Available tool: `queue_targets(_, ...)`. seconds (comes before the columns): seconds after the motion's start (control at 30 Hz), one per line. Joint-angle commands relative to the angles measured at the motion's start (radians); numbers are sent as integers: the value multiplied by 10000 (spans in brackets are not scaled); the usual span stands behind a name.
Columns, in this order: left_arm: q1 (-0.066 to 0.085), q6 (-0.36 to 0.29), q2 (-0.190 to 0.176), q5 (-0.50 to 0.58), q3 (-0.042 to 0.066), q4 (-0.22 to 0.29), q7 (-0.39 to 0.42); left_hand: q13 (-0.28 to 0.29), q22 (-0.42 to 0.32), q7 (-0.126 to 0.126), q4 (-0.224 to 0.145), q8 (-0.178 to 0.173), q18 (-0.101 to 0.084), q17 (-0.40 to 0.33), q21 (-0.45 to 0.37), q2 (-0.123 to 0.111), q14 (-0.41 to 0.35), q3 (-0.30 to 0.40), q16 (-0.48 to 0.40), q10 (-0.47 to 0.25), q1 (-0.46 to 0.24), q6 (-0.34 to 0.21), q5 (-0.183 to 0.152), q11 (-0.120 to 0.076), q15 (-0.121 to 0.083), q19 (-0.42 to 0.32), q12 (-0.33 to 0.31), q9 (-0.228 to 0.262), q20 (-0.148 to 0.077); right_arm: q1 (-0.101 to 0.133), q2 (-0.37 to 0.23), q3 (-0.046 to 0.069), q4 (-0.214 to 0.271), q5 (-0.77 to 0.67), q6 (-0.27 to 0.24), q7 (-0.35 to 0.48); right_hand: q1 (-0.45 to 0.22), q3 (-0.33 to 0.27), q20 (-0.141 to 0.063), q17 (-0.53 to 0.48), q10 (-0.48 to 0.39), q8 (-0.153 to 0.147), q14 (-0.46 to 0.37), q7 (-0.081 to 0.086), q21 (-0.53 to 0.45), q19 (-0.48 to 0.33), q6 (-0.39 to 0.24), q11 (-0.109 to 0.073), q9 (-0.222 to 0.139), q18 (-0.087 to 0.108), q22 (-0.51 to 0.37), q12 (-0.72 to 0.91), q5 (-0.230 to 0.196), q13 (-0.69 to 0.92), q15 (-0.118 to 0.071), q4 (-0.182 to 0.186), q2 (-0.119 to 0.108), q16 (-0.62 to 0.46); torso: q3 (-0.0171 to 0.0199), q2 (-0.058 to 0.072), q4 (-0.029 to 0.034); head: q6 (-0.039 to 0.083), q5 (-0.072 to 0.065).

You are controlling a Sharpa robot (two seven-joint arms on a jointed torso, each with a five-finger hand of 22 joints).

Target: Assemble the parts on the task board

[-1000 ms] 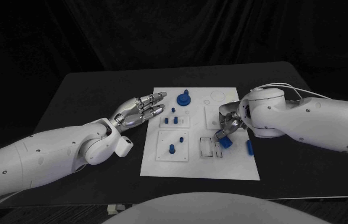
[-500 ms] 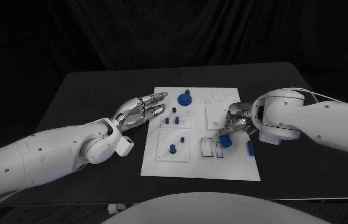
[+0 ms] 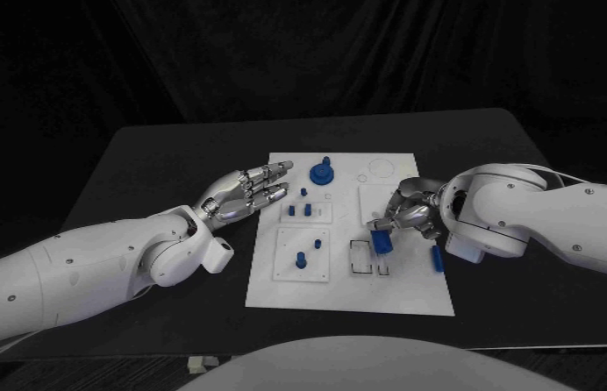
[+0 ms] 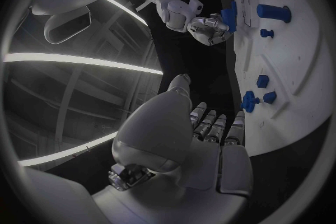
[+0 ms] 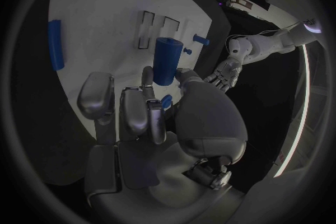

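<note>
Two silver hands work over a flat white task board lying in the middle of the matte black counter. The right hand pinches a smooth blue cylinder between thumb and finger, holding it just above the board's right half, close to a pair of narrow rectangular slots; from the right wrist the cylinder stands out plain and flat-ended against the pale plate. A slim blue bar lies flat near the board's right edge. The left hand hovers just beside the board's left edge, palm turned partly down, fingers straight out side by side, holding nothing. Near it a round blue knob with a stubby post stands at the board's far end, with small blue pegs seated in square recessed panels below. From the left wrist, dark lettering shows on the robot's white body, too cut off to read.
</note>
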Motion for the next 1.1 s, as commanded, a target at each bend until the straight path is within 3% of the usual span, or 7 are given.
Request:
queue_targets(0.03, 8, 122, 15, 25, 9, 31, 92, 3, 14, 343, 20, 56, -196, 12, 32, -7, -3, 63, 68, 3, 61, 47, 70, 62, 45, 80, 17, 9, 24, -14, -11, -1, 151, 244, -1109, -9, 84, 849, -85, -6, 1042, 38, 257, -50, -64, 43, 26, -82, -3, 84, 1323, 26, -141, 2629, -51, -797, -68, -33, -1, -4, 0, 1, -11)
queue_targets(0.23, 7, 139, 9, 25, 9, 43, 85, 2, 19, 345, 19, 54, -200, 12, 35, -7, -2, 64, 68, 2, 61, 38, 73, 64, 44, 83, 11, 8, 24, -132, 63, -6, 265, 184, -1421, -15, 96, 893, -82, -52, 1040, 35, 251, -46, -115, 34, 18, -78, -8, 91, 1314, 21, -244, 2626, -47, -823, -67, -63, 2, 3, 17, 1, -36)
queue_targets(0.6, 7, 147, 3, 25, 9, 54, 30, 2, 19, 345, 19, 54, -200, 12, 35, -7, -2, 64, 68, 2, 61, 38, 73, 64, 44, 83, 11, 8, 24, -602, 47, -9, 367, -40, -1569, -43, 79, 955, -77, -136, 1019, 35, 240, -39, -227, 14, 18, -70, -16, 107, 1291, -44, -446, 2589, -41, -833, -32, -118, 1, 1, 3, 1, -18)
queue_targets(1.1, 7, 151, 25, 26, 9, 50, -3, 1, 15, 349, 15, 52, -210, 11, 34, -10, -3, 67, 68, -2, 63, 39, 80, 65, 44, 83, 2, 8, 23, -928, -40, -11, 593, -145, -1775, -59, 107, 1026, -74, -221, 996, 26, 223, -39, -331, -6, 9, -70, -26, 123, 1269, -115, -489, 2549, -38, -856, 20, -177, -1, 2, -3, 1, -15)
